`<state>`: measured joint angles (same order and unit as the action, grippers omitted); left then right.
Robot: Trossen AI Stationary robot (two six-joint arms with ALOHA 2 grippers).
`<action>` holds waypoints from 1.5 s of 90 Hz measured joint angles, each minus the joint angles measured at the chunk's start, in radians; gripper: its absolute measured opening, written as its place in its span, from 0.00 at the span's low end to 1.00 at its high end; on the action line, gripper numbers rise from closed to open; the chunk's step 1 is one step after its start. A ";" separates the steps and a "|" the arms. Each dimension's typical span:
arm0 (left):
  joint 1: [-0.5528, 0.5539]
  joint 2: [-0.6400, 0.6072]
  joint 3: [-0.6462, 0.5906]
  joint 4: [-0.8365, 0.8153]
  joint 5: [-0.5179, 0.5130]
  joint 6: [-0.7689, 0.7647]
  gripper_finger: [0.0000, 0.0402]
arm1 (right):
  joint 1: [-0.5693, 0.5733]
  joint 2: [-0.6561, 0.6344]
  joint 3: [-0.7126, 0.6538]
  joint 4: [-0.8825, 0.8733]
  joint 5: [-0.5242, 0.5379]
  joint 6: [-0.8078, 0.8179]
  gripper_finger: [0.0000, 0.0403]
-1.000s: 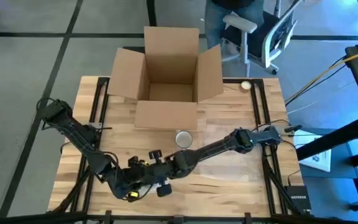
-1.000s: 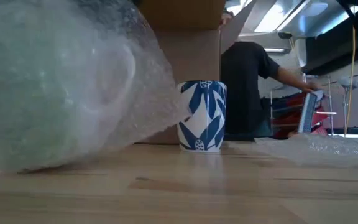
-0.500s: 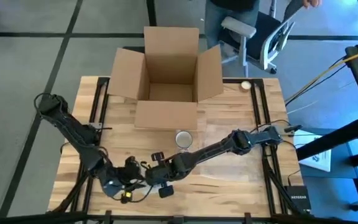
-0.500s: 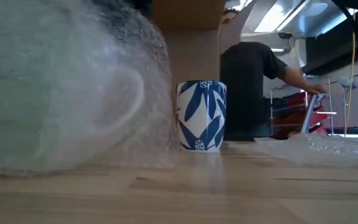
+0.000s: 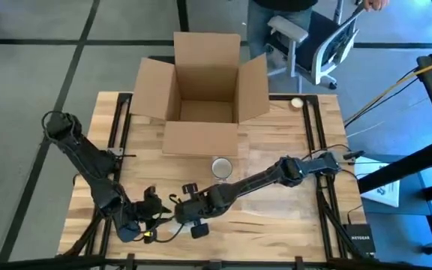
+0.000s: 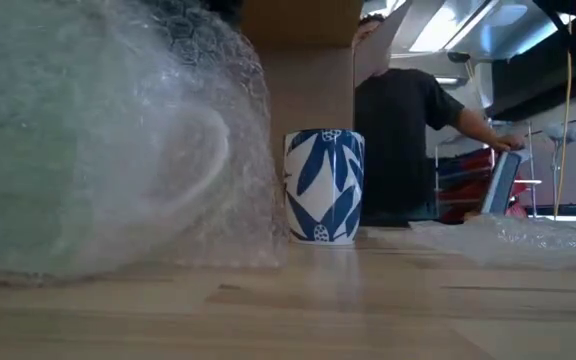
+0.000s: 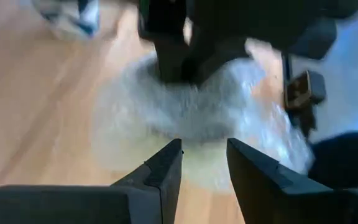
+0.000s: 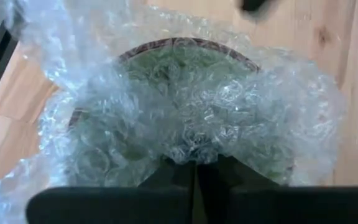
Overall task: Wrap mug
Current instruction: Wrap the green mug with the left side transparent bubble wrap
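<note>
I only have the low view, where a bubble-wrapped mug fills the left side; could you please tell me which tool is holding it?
Observer: The right tool is shut on the bubble wrap covering the green mug.
Operator: Thank you. And where is the left tool?
Observer: The left tool is open and faces the bundle from the side opposite the right tool, with nothing between its fingers.
Operator: What is the brown wall behind the blue cup?
Observer: Behind the blue cup is a cardboard box, open at the top with its flaps spread out.
</note>
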<state>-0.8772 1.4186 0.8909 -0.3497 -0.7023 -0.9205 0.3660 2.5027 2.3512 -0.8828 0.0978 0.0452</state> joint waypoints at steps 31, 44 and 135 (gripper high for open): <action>0.093 0.095 0.001 0.056 0.074 0.085 0.28 | 0.000 -0.011 0.003 -0.001 -0.009 -0.001 0.00; 0.093 0.093 0.001 0.052 0.077 0.081 0.28 | 0.002 -0.043 0.003 -0.015 -0.012 -0.002 0.00; 0.084 0.090 0.010 0.098 0.115 0.094 0.28 | 0.026 -0.003 -0.025 0.040 -0.012 0.063 0.00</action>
<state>-0.7929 1.5089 0.9009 -0.2516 -0.5876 -0.8268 0.3916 2.4996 2.3260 -0.8433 0.0855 0.1085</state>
